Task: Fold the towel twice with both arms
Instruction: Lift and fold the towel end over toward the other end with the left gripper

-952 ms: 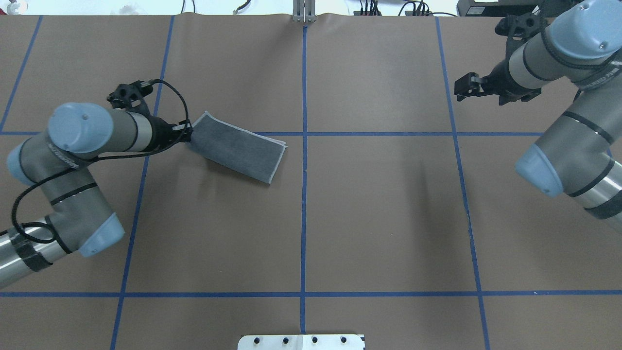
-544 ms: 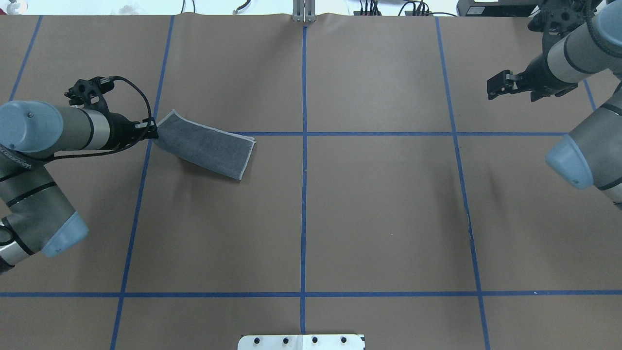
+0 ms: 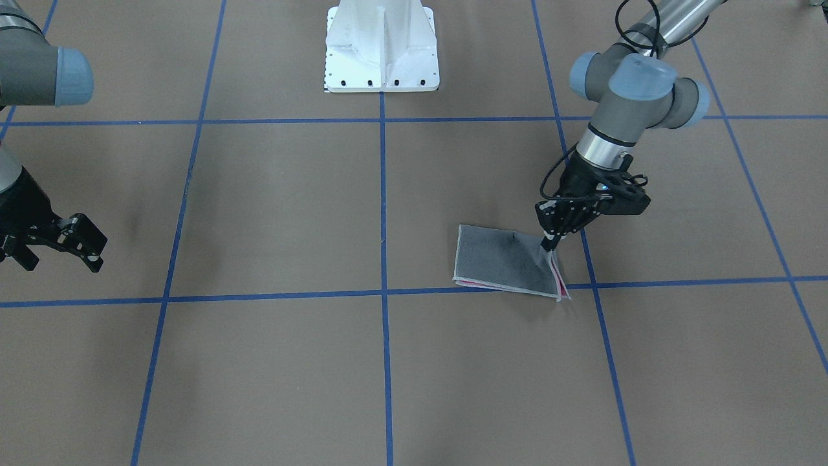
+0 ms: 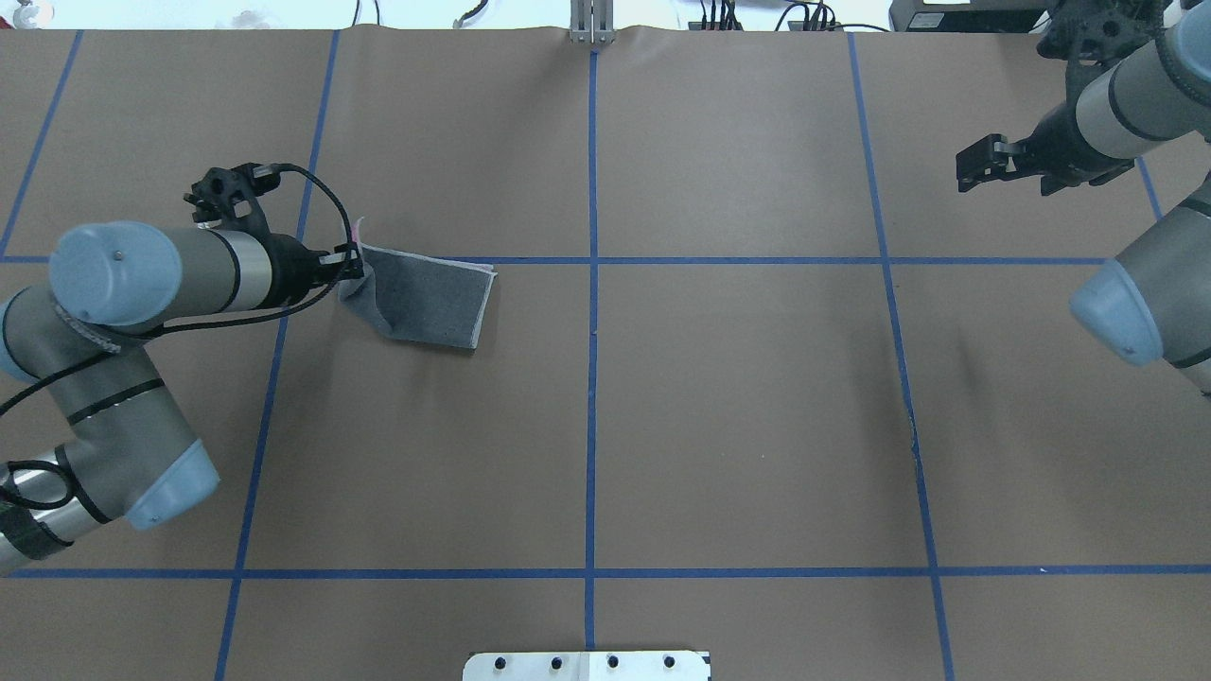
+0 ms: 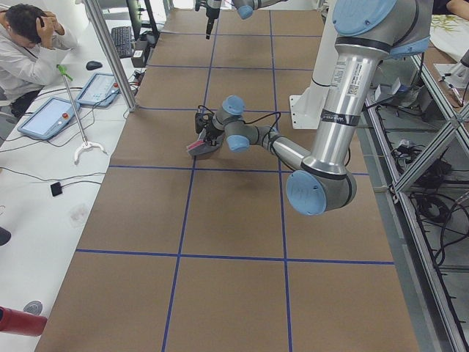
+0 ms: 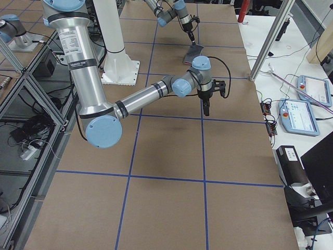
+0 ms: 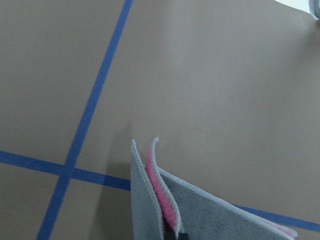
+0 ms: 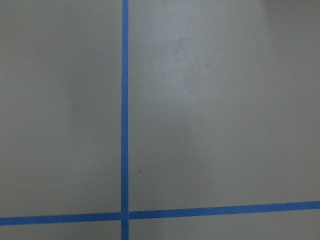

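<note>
Towel [image 4: 430, 303]: folded, grey face up, pink lining showing, on left half of surface [image 4: 738, 426], one end lifted. Left pincer [image 4: 358, 262]: pinching that lifted end. Right pincer [image 4: 963, 170]: fingers spread, empty, well apart at far right

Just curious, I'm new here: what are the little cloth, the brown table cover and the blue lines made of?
Towel: soft terry-like fabric, fuzzy grey outside, pink inside, stitched pale edge, bending limply. Table cover: probably matte brown paper or thin sheet; it ripples at the far edge. Blue lines: likely stuck-on tape, flat, slightly crooked.
</note>
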Available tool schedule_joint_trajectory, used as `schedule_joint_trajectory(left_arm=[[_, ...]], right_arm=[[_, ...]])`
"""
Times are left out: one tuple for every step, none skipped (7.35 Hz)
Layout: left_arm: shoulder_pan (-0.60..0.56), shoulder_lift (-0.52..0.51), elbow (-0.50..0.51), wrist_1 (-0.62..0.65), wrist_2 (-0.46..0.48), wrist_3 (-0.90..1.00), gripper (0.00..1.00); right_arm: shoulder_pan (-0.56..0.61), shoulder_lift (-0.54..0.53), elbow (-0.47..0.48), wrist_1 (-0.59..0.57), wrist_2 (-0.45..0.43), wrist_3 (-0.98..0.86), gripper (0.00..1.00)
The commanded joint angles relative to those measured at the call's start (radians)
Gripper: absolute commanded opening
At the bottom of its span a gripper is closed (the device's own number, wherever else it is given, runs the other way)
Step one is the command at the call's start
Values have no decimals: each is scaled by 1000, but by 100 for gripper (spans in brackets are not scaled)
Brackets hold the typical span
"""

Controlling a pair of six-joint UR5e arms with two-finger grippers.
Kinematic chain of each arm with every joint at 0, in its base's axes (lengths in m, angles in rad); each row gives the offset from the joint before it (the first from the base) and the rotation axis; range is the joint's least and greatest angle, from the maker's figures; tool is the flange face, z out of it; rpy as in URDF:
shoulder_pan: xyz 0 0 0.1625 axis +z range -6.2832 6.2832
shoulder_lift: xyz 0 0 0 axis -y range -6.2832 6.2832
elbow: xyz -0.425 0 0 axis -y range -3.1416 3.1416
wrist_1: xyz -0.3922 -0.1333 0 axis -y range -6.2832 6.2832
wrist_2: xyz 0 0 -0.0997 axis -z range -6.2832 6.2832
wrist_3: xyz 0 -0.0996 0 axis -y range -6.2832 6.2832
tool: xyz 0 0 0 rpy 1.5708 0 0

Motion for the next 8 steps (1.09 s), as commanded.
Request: schedule_joint_trajectory(left_arm=[[74, -118, 5, 114, 46, 0, 0], [109, -142, 7, 123, 75, 0, 0], [131, -162, 8, 126, 79, 0, 0], [145, -169, 10, 126, 80, 0, 0], [154, -171, 14, 126, 88, 1, 0], [160, -171, 19, 126, 108, 3, 0], [162, -171, 16, 126, 106, 1, 41], [160, -174, 13, 126, 108, 0, 99]], right_arm=[[4, 0, 0, 0, 0, 2, 99], [7, 0, 0, 0, 0, 2, 99], [7, 0, 0, 0, 0, 2, 99], [8, 0, 0, 0, 0, 2, 99], [8, -2, 0, 0, 0, 2, 99], [8, -2, 0, 0, 0, 3, 99], [7, 0, 0, 0, 0, 3, 99], [7, 0, 0, 0, 0, 2, 99]])
